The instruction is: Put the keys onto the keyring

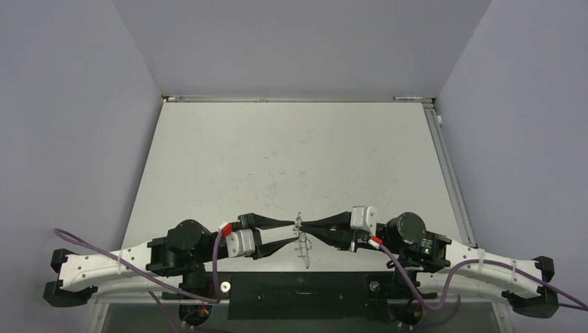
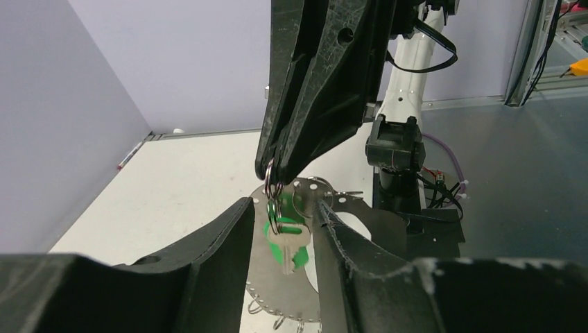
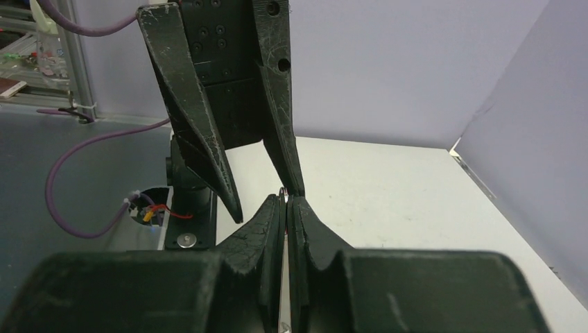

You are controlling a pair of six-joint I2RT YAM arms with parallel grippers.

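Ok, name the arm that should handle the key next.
Left. The left end effector, open, straddles the key; the right end effector is shut on the keyring, so it probably should just hold that.

Inside the left end effector the keys hang before the keyring.

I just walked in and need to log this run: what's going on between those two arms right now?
The right gripper is shut on the large flat grey metal ring, pinching a small wire loop at its rim and holding it up off the white table. A small silver key hangs just below that loop. The left gripper is open, its fingers on either side of the key without clamping it. The key is threaded on a small wire ring.
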